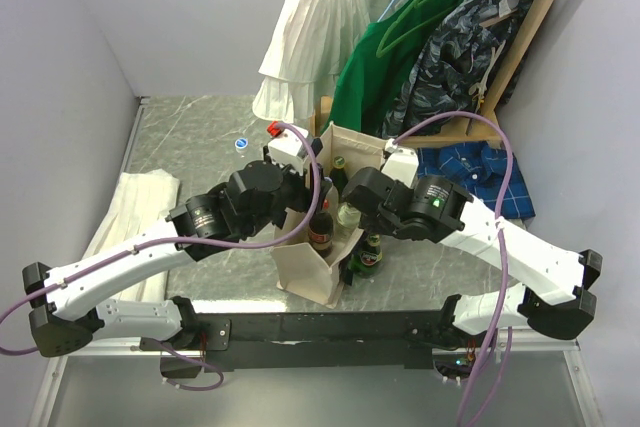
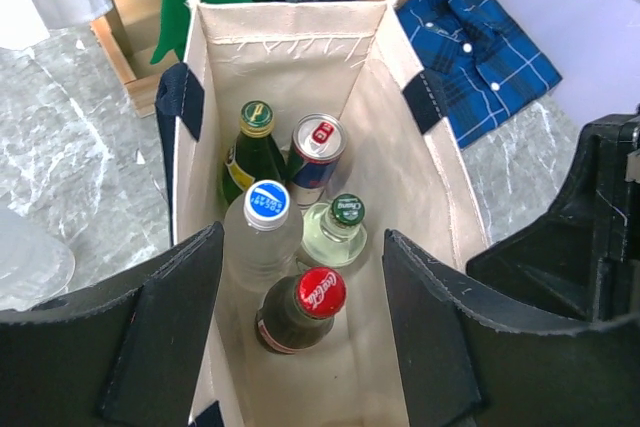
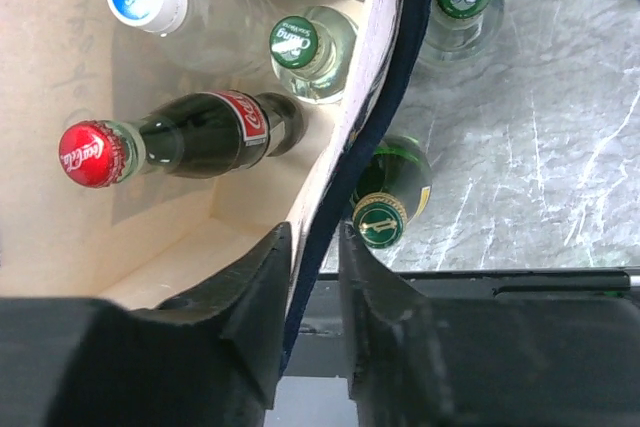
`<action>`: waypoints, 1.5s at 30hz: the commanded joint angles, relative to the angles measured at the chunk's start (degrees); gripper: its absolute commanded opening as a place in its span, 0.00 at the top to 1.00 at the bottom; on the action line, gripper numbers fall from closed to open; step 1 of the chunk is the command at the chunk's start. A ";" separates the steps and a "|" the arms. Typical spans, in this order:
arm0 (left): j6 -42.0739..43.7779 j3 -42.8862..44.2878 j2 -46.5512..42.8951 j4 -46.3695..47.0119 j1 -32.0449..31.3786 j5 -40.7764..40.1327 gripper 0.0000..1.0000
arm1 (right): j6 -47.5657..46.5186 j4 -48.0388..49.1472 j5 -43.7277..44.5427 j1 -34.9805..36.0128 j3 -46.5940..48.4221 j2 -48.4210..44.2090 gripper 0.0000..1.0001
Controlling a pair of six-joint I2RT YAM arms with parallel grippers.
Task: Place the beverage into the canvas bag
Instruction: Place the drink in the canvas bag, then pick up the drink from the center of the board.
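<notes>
The canvas bag (image 2: pixel 300 57) stands open on the marble table, with navy strap handles (image 2: pixel 180 112). Inside it stand a red-capped cola bottle (image 2: pixel 300 312), a blue-capped water bottle (image 2: pixel 262 237), a clear green-capped bottle (image 2: pixel 340 227), a green bottle (image 2: pixel 250 152) and a can (image 2: pixel 317 142). My left gripper (image 2: pixel 302 247) is open above the bag's mouth, holding nothing, with the cola bottle below the gap. My right gripper (image 3: pixel 315 247) is nearly closed and straddles the bag's near wall (image 3: pixel 365 57) and strap. Its fingers (image 3: pixel 250 297) stand slightly apart.
Three bottles stand on the table outside the bag: two clear ones (image 3: pixel 462 7) and a green one (image 3: pixel 385 202). A wooden rack with hung clothes (image 1: pixel 400 37) stands behind. A blue plaid shirt (image 1: pixel 480 172) lies at right, a white folded cloth (image 1: pixel 135 212) at left.
</notes>
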 commanded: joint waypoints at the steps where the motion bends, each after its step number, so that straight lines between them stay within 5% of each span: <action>1: 1.31 2.23 -0.98 -0.23 -0.38 -1.73 0.31 | -0.12 -1.02 2.68 -0.10 1.96 -0.33 0.64; 21: 0.87 1.87 -1.42 -3.48 -0.30 -7.00 0.27 | 7.52 -2.87 9.09 -1.33 -0.85 -8.14 0.51; 29: 0.69 2.75 -0.72 -4.36 -0.21 -7.18 0.27 | 3.85 5.47 0.58 -10.73 -12.97 -13.33 0.51; 45: 1.22 4.07 -0.90 -5.59 -0.21 -7.26 0.25 | -7.67 16.37 -5.85 -24.62 -18.61 -12.11 0.51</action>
